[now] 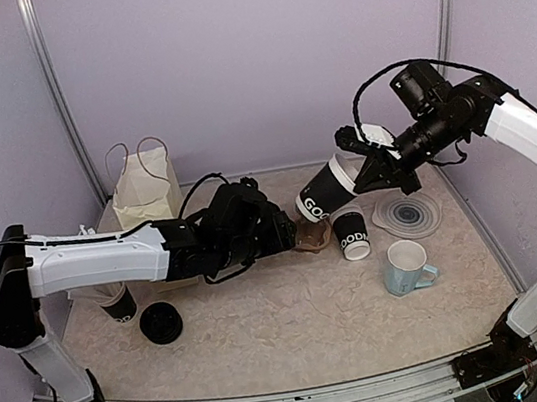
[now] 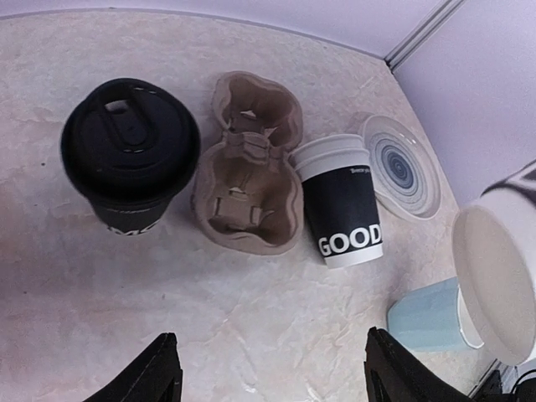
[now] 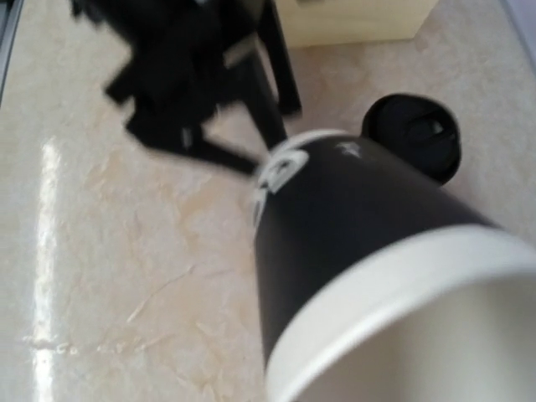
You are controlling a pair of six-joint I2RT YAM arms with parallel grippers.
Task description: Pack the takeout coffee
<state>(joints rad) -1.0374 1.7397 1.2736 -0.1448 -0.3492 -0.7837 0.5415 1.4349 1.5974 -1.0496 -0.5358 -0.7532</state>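
Observation:
My right gripper (image 1: 377,167) holds an open black paper cup (image 1: 323,193) by its white rim, tilted in the air above the brown pulp carrier (image 1: 313,238). The cup (image 3: 360,226) fills the right wrist view and hides the fingers. A second open cup marked GOOD (image 2: 343,201) lies on its side right of the carrier (image 2: 251,176). A lidded cup (image 2: 130,155) stands left of the carrier, hidden under my left arm in the top view. My left gripper (image 2: 276,377) hangs open over bare table, with nothing between its fingers (image 2: 159,373).
A paper bag (image 1: 145,187) stands at the back left. A loose black lid (image 1: 160,323) and a black cup (image 1: 117,304) sit near my left arm. The light-blue mug (image 1: 405,268) and a ringed plate (image 1: 407,213) lie to the right.

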